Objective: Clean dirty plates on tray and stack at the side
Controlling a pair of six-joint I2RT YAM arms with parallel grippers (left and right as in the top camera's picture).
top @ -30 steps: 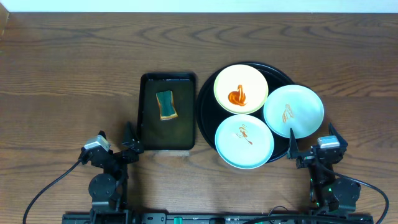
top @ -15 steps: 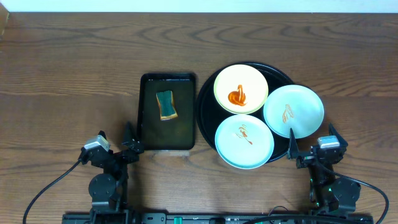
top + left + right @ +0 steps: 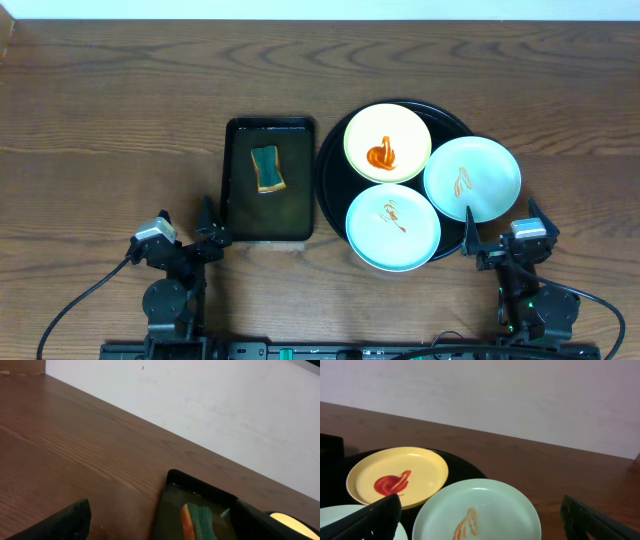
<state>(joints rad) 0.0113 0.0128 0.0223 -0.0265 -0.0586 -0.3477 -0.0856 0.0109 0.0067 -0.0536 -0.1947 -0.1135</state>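
The round black tray [image 3: 335, 175] carries a pale yellow plate [image 3: 405, 130] with a thick red sauce blob. A mint plate [image 3: 415, 235] lies at the tray's front, and another mint plate [image 3: 490, 170] hangs over its right rim; both have thin orange smears. My left gripper [image 3: 185, 210] stands open near the table's front edge, left of the rectangular tray, holding nothing. My right gripper [image 3: 500, 215] is open and empty just in front of the right mint plate [image 3: 490, 500]. In the right wrist view the yellow plate [image 3: 420, 465] sits behind it.
A smaller rectangular black tray [image 3: 292, 215] lies left of the round tray, with a green and orange sponge [image 3: 266, 168] in it; the left wrist view shows the sponge [image 3: 200, 520] between my fingers' line of sight. Bare wooden table extends left and behind.
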